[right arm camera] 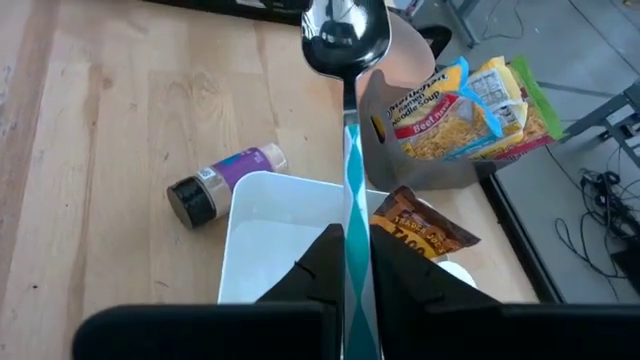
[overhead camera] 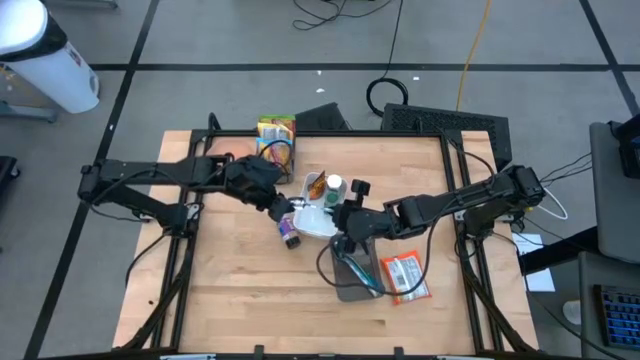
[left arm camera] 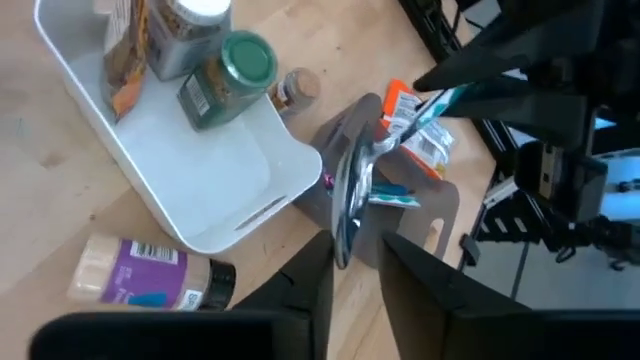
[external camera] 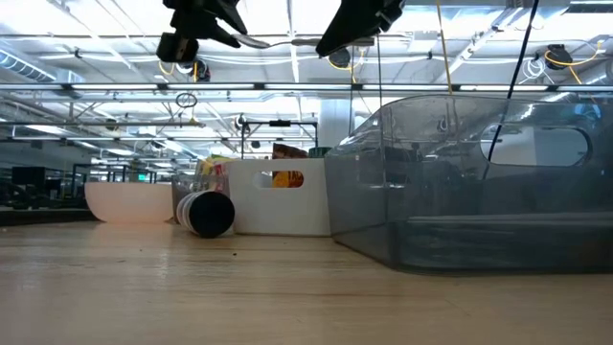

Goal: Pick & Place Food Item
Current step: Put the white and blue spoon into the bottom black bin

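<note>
A spoon with a metal bowl [right arm camera: 343, 35] and a teal handle [right arm camera: 352, 200] hangs in the air between my two grippers, above the white tray [overhead camera: 312, 224]. My right gripper [right arm camera: 355, 270] is shut on the handle. My left gripper [left arm camera: 355, 275] is open, with the tip of the spoon's bowl [left arm camera: 342, 240] between its fingers. In the low view the spoon [external camera: 278, 41] spans level from my left gripper [external camera: 225, 34] to my right gripper [external camera: 350, 29]. The tray holds spice jars [left arm camera: 225, 75] and a brown snack bag [right arm camera: 420, 230]. A purple-labelled bottle [overhead camera: 290, 236] lies on its side on the table. My right gripper pinches the spoon's teal handle [right arm camera: 352, 245] between its two fingers. The handle runs straight out ahead of the fingers, toward the table's left. The spoon is lifted clear of the tray and about level. My left gripper has the bowl's tip [left arm camera: 340, 255] close to one finger [left arm camera: 312, 285]; whether it touches I cannot tell.
A grey bin [overhead camera: 352, 275] stands near the tray, with an orange packet [overhead camera: 405, 278] lying on the table at its right. Noodle packets [right arm camera: 470, 110] stand in a holder at the table's far edge. Bare wood lies toward the near edge.
</note>
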Robot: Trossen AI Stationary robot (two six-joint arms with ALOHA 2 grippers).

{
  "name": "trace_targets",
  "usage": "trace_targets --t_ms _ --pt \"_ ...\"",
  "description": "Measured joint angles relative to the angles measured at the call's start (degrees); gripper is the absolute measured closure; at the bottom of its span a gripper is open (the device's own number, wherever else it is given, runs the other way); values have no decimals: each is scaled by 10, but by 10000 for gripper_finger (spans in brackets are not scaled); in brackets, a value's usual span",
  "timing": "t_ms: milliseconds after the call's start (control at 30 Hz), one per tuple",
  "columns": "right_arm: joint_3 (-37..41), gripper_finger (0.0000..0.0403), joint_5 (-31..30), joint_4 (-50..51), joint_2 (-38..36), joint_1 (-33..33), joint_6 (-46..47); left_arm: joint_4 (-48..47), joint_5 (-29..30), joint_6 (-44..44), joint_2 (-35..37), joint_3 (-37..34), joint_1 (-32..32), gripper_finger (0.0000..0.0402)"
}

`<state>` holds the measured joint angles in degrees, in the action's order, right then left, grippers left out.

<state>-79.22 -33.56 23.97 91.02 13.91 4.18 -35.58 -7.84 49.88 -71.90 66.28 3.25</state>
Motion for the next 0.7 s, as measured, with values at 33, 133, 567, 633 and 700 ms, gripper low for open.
trace_targets --t_ms 33,133,567,633,700 --pt "0 385 0 0 0 0 4 3 -3 -9 0 0 4 309" --pt "0 385 -13 5 0 -1 35 36 -3 -47 0 0 20 287" --pt "0 386 26 111 -74 -36 29 195 24 -80 0 0 97 252" --pt "1 386 38 129 -99 -46 25 212 25 -78 0 0 98 255" --pt "1 386 54 125 -124 -60 25 220 31 -73 0 0 97 258"
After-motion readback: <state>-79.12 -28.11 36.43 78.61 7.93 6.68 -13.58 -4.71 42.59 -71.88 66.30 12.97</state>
